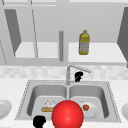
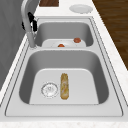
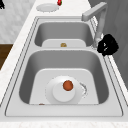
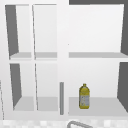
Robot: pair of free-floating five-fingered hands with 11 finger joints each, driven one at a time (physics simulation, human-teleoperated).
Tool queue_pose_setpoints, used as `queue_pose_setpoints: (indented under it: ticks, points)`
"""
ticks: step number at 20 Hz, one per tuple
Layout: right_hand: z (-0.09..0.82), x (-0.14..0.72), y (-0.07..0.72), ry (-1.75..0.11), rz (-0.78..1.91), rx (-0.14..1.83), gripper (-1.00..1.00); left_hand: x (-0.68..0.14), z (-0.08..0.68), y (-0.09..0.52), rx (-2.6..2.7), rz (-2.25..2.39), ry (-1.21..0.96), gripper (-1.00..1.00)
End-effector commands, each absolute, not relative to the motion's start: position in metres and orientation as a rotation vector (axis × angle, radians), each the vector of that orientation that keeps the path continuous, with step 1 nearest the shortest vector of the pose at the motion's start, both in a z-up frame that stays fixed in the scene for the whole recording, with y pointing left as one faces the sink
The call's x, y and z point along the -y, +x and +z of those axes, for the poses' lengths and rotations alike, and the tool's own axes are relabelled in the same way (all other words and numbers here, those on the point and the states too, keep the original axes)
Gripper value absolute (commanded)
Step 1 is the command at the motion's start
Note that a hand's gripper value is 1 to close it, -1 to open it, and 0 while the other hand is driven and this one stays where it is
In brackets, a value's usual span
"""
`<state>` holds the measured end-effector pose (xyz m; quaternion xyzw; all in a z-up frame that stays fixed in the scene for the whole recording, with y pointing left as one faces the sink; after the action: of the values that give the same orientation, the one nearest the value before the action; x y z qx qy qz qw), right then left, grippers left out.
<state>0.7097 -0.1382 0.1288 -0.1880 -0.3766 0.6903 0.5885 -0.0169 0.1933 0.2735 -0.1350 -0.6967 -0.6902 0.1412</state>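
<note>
A big red ball [image 1: 67,114] sits right in front of your front camera and hides the middle of the double sink [image 1: 25,100], including the divider and part of each basin. The cabinet [image 4: 62,50] above stands open, with a yellow bottle [image 4: 84,96] upright on its lower right shelf. The counter [image 1: 10,87] is pale speckled stone; a dark wood floor shows past it in the left side view.

Your right hand [image 1: 78,76] hangs just beside the faucet [image 1: 68,72], near its base behind the right basin; in the right side view it reads as a dark clump [image 3: 107,45], and you cannot tell how its fingers stand. Your left hand [image 1: 39,121] floats at the sink's front edge by the left basin, its lower part cut off, fingers unreadable too.

In the right basin a white plate [image 3: 63,90] carries a small reddish-orange fruit [image 3: 67,85]. A bread roll [image 2: 64,86] lies beside the drain [image 2: 49,89] in the left basin. Another plate [image 2: 80,8] rests on the counter.
</note>
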Motion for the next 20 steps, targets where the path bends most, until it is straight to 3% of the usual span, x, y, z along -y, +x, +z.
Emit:
queue_pose_setpoints:
  ticks: [1,20]
  points:
    - [0.134,0.117,0.718,-0.429,1.567,0.886,1.00,-0.193,0.274,-0.017,2.012,-1.993,-0.390,0.00]
    - [0.150,0.104,0.714,-0.450,1.617,0.637,1.00,-0.193,0.274,-0.017,2.012,-1.993,-0.390,0.00]
